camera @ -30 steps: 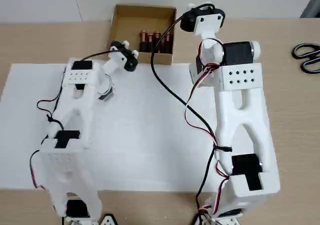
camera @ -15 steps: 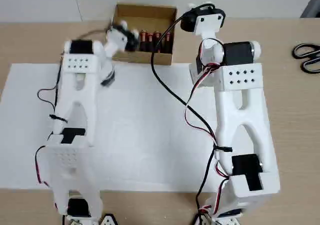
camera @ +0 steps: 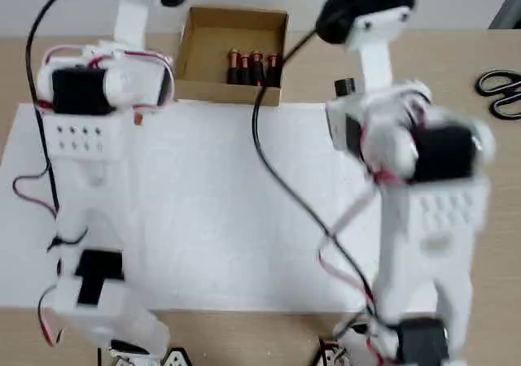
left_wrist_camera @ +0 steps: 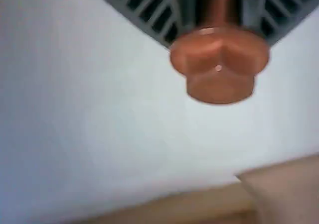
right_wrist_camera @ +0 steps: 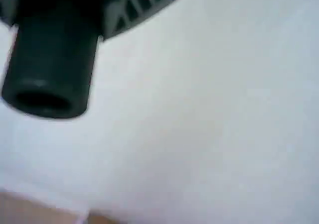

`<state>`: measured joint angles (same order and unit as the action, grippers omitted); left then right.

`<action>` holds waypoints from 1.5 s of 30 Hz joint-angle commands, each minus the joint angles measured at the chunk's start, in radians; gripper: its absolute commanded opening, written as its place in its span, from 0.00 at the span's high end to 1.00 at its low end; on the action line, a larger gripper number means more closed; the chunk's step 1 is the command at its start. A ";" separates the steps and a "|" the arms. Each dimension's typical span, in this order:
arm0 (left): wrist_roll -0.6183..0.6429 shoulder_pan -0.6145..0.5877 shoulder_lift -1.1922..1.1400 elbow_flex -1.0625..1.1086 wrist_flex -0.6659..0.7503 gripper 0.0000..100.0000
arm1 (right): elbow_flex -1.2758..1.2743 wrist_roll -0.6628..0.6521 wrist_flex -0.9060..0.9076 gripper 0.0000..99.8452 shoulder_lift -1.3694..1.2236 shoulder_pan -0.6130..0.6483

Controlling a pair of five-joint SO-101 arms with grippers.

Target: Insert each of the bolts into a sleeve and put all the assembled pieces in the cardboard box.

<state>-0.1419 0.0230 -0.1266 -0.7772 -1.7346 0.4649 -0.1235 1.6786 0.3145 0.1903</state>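
A copper bolt (left_wrist_camera: 219, 67) shows its hex head toward the camera, and my left gripper (left_wrist_camera: 219, 7) is shut on its shaft above the white sheet. In the high view the bolt (camera: 139, 119) peeks out as a small orange spot under the raised left arm, near the cardboard box (camera: 193, 37). My right gripper (right_wrist_camera: 55, 10) is shut on a black sleeve (right_wrist_camera: 50, 69), whose open end points at the sheet. Seen from above, the sleeve (camera: 344, 86) sits beside the right arm, right of the box. Several assembled pieces (camera: 252, 67) stand in the box.
A white sheet (camera: 228, 203) covers the table between the arms. Scissors (camera: 498, 93) lie at the far right edge. A black cable (camera: 269, 163) runs across the sheet from the right arm.
Both arms have lifted high and now loom large toward the camera. The left gripper has moved a little left over the sheet's far edge, still near the box.
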 commanded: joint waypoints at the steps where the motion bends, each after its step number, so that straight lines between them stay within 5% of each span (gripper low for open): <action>1: 0.006 0.061 0.192 0.209 -0.017 0.99 | -0.074 -0.012 0.001 1.00 0.154 0.008; 5: 0.061 0.106 0.339 0.386 0.035 0.99 | -0.264 -0.011 -0.010 1.00 0.225 0.005; 12: 0.253 0.109 0.525 0.610 0.238 0.99 | -0.560 0.008 -0.285 1.00 0.265 0.008; 20: 0.279 0.110 0.563 0.878 0.381 0.99 | -0.878 0.222 -0.662 1.00 0.343 0.058; 28: 0.281 0.149 0.566 0.889 0.338 0.99 | -1.174 0.327 -0.863 1.00 0.510 0.194; 37: 0.281 0.387 0.779 0.895 0.371 0.99 | -1.433 0.242 -1.087 1.00 0.627 0.219; 45: 0.374 0.321 0.895 0.892 0.437 0.99 | -1.620 0.212 -1.307 1.00 0.742 0.268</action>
<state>0.2263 0.3698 0.7035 0.1220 -1.3311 -1.1293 0.1020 0.4710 0.9912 0.4526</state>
